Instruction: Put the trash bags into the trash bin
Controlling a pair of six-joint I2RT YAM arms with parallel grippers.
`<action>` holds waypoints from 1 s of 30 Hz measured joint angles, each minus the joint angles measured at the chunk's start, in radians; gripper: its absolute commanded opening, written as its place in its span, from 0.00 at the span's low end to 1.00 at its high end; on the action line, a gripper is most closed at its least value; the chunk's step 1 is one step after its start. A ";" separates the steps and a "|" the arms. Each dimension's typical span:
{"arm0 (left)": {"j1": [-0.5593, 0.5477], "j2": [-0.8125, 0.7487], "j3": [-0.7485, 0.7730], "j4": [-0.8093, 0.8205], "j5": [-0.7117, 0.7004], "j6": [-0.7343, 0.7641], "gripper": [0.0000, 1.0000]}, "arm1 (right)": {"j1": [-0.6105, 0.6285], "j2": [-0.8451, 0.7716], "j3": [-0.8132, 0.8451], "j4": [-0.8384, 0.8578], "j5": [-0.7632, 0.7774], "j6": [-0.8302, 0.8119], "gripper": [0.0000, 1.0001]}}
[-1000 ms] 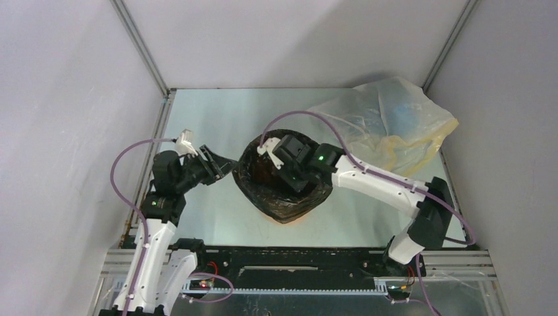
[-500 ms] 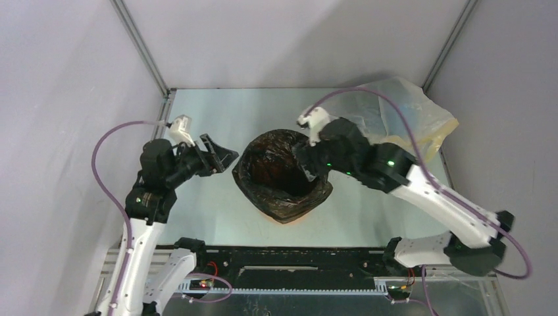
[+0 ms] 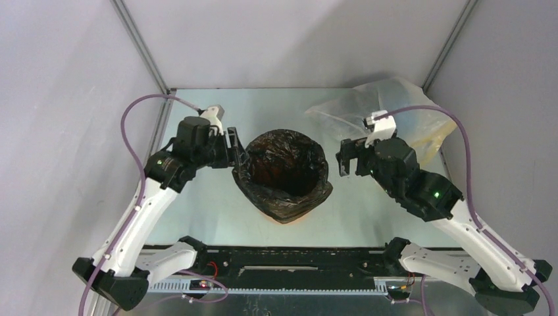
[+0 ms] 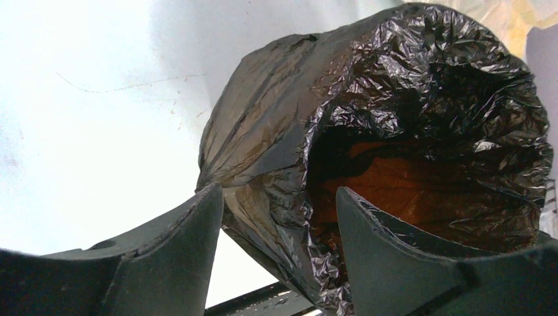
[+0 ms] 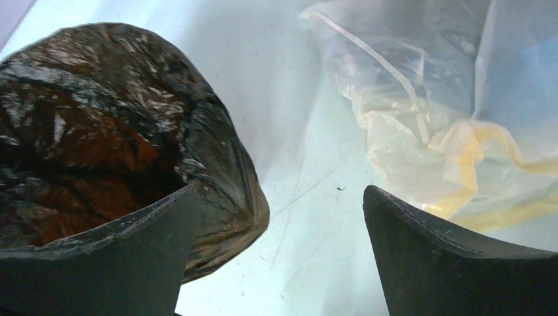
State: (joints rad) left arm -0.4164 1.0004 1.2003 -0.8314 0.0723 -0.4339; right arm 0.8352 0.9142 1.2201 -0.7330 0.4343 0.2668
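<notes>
The black trash bag (image 3: 283, 172) lines the orange trash bin, its crinkly rim folded over the top and its mouth open. The bin's orange wall glows through the plastic (image 4: 421, 187), and a thin orange edge shows at the base (image 3: 270, 214). My left gripper (image 3: 237, 150) is open at the bag's left rim. In the left wrist view the folded rim (image 4: 289, 217) lies between the spread fingers (image 4: 177, 250), which are not closed on it. My right gripper (image 3: 345, 159) hangs open just right of the bin, with only bare table between its fingers (image 5: 421, 257).
A large translucent yellowish plastic bag (image 3: 395, 118) lies crumpled at the back right, close behind the right gripper (image 5: 278, 191). Grey walls enclose the table on the left, back and right. A black rail (image 3: 283, 253) runs along the near edge.
My right gripper opened, came up out of the bin and drew back to its right side. My left gripper stayed at the bag's left rim and turned.
</notes>
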 measured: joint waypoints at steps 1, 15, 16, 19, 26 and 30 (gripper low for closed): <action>-0.012 0.014 0.005 -0.005 -0.011 0.000 0.68 | -0.008 -0.019 -0.031 0.018 0.009 0.013 0.97; -0.147 0.192 0.126 -0.105 -0.178 0.016 0.31 | -0.128 -0.232 -0.346 0.193 0.078 0.066 0.97; -0.156 0.204 0.137 -0.109 -0.187 0.017 0.24 | -0.137 -0.232 -0.349 0.197 0.078 0.067 0.97; -0.166 0.236 0.158 -0.115 -0.209 0.019 0.04 | -0.154 -0.233 -0.353 0.202 0.077 0.067 0.98; -0.168 0.283 0.190 -0.125 -0.270 0.027 0.00 | -0.201 -0.242 -0.391 0.240 0.059 0.065 1.00; -0.167 0.356 0.263 -0.129 -0.286 0.043 0.00 | -0.231 -0.242 -0.403 0.255 0.040 0.065 1.00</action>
State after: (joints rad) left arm -0.5838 1.3560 1.4635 -0.9607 -0.2134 -0.3904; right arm 0.6044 0.6720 0.8173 -0.4778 0.4740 0.3321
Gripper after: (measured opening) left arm 0.018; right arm 0.994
